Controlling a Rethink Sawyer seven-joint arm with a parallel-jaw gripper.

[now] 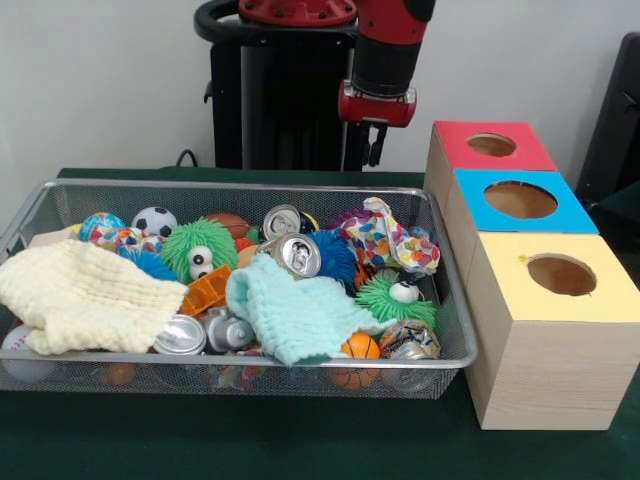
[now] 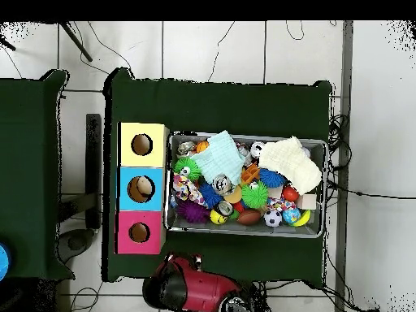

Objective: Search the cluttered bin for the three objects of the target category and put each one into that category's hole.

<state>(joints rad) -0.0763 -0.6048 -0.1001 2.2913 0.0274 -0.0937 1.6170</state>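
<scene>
- We see the wide silver wire-mesh bin [image 1: 452, 352] [image 2: 323, 188] on a green-covered table [image 1: 250, 440] [image 2: 219, 106], with bare cloth in front of it.
- Three wooden boxes, with a red top [image 1: 455, 140], a blue top [image 1: 565, 215] and a yellow top [image 1: 610, 295], stand just beside it, each with a round hole.
- The red and black arm's gripper [image 1: 375, 150] hangs behind the bin; we cannot tell how its jaws stand.
- A yellow cloth [image 1: 85, 295], mint cloth [image 1: 290, 315], green fuzzy toys [image 1: 195, 245] and balls crowd the dented silvery cans [image 1: 297, 255].
- One can shows its pull-tab top toward us mid-bin; two lie on their sides near the front rim.

- The bin [image 1: 452, 300] sat packed with cans [image 1: 296, 255], fuzzy toys [image 1: 195, 248] and two cloths [image 1: 85, 297]
- Three boxes [image 1: 555, 340] stood beside it
- The gripper [image 1: 375, 148] hung behind, above the table
</scene>
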